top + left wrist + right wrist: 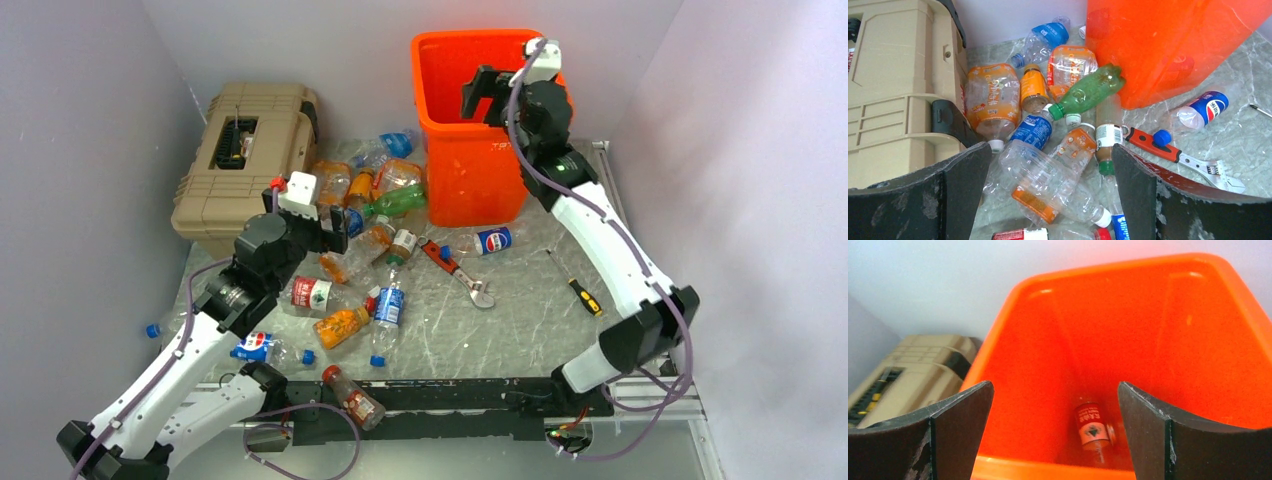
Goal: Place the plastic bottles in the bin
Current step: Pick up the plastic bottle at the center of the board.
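While loose inside bin (1158,340), red-labelled bottle (1091,428), neck toward near rim.

Lettering (501,147) on bin (468,185) illegibly small

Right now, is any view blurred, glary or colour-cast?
Top external: sharp, evenly lit, glints on the table. Left wrist: bottles crisp, no blur. Right wrist: bin glows oversaturated orange, pink cast on the wall above; the bottle inside looks soft.

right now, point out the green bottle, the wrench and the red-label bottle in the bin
green bottle (1090,91), left wrist view, mid body
wrench (1148,143), left wrist view, red handle
red-label bottle (1091,428), right wrist view, its label
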Available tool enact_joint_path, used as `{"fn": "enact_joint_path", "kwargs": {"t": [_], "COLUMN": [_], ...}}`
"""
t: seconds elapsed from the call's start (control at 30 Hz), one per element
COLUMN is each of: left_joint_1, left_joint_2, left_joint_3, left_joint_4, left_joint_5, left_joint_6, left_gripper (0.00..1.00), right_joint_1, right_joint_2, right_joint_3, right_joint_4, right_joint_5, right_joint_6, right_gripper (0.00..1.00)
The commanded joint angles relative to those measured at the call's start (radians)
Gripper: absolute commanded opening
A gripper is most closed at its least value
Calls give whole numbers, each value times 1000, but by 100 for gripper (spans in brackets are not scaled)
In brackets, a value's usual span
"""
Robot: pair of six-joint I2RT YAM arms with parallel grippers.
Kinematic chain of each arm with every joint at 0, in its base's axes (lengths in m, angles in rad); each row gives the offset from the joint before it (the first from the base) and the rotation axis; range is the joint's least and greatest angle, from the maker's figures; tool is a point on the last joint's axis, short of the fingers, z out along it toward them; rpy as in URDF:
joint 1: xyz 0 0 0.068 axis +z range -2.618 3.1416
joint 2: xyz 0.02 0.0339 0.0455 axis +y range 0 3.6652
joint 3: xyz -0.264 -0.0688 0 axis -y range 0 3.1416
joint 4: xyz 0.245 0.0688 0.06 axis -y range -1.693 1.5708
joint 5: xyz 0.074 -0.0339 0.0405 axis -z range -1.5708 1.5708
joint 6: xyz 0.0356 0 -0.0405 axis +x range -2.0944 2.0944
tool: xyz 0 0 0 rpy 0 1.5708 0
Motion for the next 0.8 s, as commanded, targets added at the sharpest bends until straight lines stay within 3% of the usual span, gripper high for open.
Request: {"fn": "enact_joint_path", "kwargs": {"t": [0.0, 0.4, 0.57, 0.77], "left_joint_1": [-3, -4, -4, -5], "left_joint_2": [13, 16, 25, 139], "left_joint_3": [17, 9, 30, 93], "left_joint_4": [21, 33, 6, -82], "left_joint_5": [-22, -102, -170, -75], "left_joint_6": [10, -17, -64, -52], "left_gripper": [96, 98, 100, 99], "right_joint_1": [-2, 35, 40, 39], "right_joint_2": [-171, -554, -742, -839], "right_joint_3": [-17, -424, -753, -1095], "right_joint_4": [47, 51, 81, 134], "right_joint_5": [-105, -560, -575, -477], "right_joint_6": [50, 164, 246, 375], "right_gripper": [100, 99, 98, 97]}}
